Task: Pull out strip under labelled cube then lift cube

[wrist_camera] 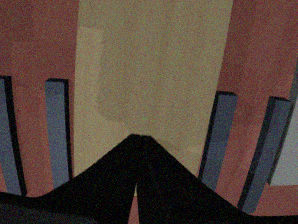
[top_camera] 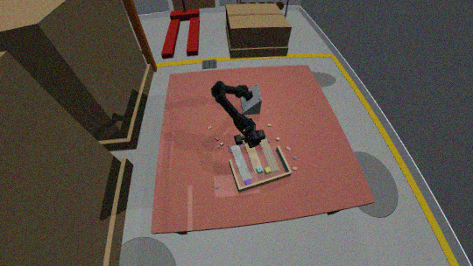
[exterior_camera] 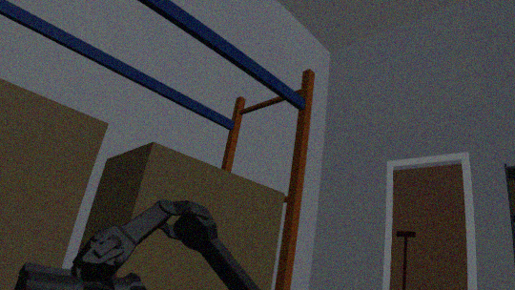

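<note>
The labelled cube (top_camera: 259, 170), light blue, sits at the tray-wall end of the plain wooden middle strip (top_camera: 252, 158) (wrist_camera: 155, 65). A yellow cube (top_camera: 268, 170) is at the same end of the striped wooden strip (top_camera: 271, 158). A purple cube (top_camera: 248, 181) is at that end of the pale grey strip (top_camera: 241, 163) (wrist_camera: 288, 167). My gripper (top_camera: 255, 145) (wrist_camera: 139, 144) is shut with nothing seen between its fingers. Its tips are over the middle strip near the end away from the cube; whether they touch it I cannot tell. The wrist view shows no cube.
A low wooden tray wall (top_camera: 264, 180) runs round the cube ends of the strips. Thin blue-grey rails (wrist_camera: 58, 130) (wrist_camera: 218, 140) stand on both sides of the middle strip. Small loose bits lie around the tray. A grey wedge-shaped block (top_camera: 252, 105) stands behind the arm.
</note>
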`<state>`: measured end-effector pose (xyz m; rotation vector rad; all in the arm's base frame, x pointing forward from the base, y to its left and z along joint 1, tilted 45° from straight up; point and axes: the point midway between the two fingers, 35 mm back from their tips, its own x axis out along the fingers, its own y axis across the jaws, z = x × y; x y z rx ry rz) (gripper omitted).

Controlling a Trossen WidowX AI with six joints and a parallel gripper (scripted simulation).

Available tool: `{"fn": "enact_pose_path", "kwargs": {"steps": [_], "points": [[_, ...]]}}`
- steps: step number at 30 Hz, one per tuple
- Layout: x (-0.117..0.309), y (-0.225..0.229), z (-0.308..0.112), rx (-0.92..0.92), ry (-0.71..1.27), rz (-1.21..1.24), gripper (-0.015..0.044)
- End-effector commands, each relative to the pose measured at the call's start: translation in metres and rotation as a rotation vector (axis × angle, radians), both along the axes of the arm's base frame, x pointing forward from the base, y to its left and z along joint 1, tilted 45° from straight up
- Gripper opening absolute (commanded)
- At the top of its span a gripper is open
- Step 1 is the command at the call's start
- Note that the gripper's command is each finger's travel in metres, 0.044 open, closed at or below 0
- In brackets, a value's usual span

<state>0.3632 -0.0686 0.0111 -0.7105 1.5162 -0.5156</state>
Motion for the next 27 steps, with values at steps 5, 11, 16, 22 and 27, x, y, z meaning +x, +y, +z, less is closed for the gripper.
{"fn": "enact_pose_path", "kwargs": {"steps": [5, 11, 16, 22, 27], "points": [[-0.019, -0.005, -0.002, -0.007, 0.024, -0.001, 0.0000], [-0.027, -0.006, -0.001, -0.007, 0.025, -0.001, 0.0000], [-0.035, -0.007, 0.000, -0.007, 0.025, -0.001, 0.0000], [-0.044, -0.008, 0.001, -0.007, 0.026, -0.001, 0.0000], [-0.051, -0.009, 0.001, -0.007, 0.026, -0.001, 0.0000]]}}
